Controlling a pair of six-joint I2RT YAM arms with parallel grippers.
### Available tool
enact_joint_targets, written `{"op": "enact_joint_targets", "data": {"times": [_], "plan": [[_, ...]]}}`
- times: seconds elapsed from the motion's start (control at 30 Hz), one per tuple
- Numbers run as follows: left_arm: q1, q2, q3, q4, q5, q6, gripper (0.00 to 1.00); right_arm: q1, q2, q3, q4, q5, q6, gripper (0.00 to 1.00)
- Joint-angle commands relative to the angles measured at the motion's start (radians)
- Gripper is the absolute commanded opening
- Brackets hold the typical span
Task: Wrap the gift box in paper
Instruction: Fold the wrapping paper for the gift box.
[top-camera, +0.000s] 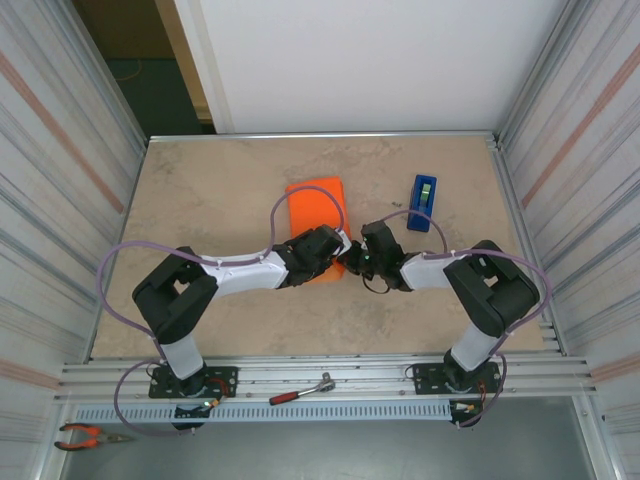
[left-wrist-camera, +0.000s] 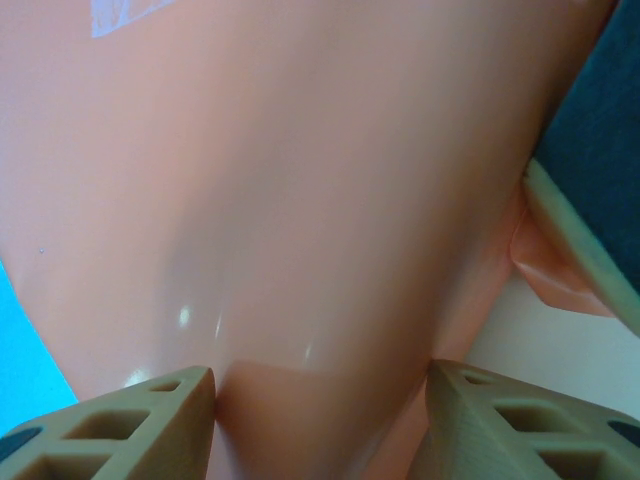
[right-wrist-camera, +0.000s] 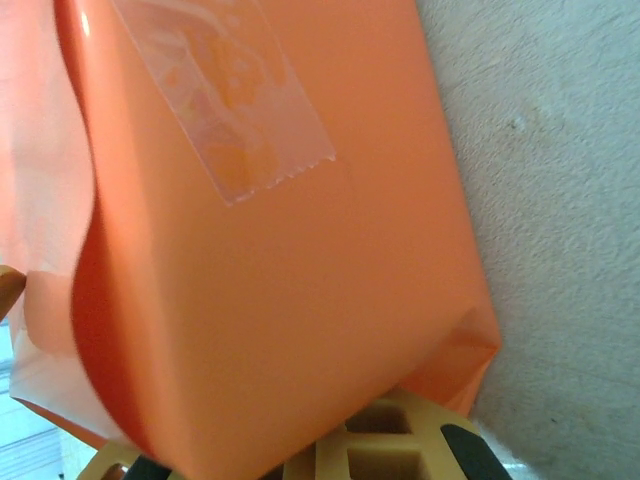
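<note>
The paper (top-camera: 315, 205) is a bright orange skin round a box-sized parcel in the middle of the table; the gift box itself is hidden under it. My left gripper (top-camera: 336, 258) is at the parcel's near end. In the left wrist view its tan fingers (left-wrist-camera: 130, 425) press against both sides of the paper (left-wrist-camera: 300, 200), partly shut on a fold of it. My right gripper (top-camera: 352, 262) meets the same end from the right. In the right wrist view, its shut fingers (right-wrist-camera: 400, 445) sit under the paper's (right-wrist-camera: 280, 250) near corner. A clear tape strip (right-wrist-camera: 230, 100) holds a seam.
A blue tape dispenser (top-camera: 423, 202) stands right of the parcel. A ratchet tool (top-camera: 300, 390) lies on the front rail and red-handled pliers (top-camera: 88, 435) at the lower left. Corrugated walls close in both sides. Bare table (right-wrist-camera: 560, 200) lies right of the parcel.
</note>
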Motion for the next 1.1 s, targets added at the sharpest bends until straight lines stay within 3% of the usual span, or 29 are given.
{"op": "enact_joint_targets", "data": {"times": [0.0,0.67,1.07], "plan": [[-0.008,0.043,-0.031,-0.052,0.039,-0.002,0.56,0.016,0.028,-0.029,0.119,0.022,0.045,0.00],[-0.014,0.046,-0.033,-0.054,0.039,-0.002,0.56,0.080,0.063,-0.088,0.210,0.109,0.092,0.00],[-0.017,0.047,-0.034,-0.052,0.037,-0.001,0.56,0.104,0.093,-0.112,0.282,0.100,0.169,0.00]]}}
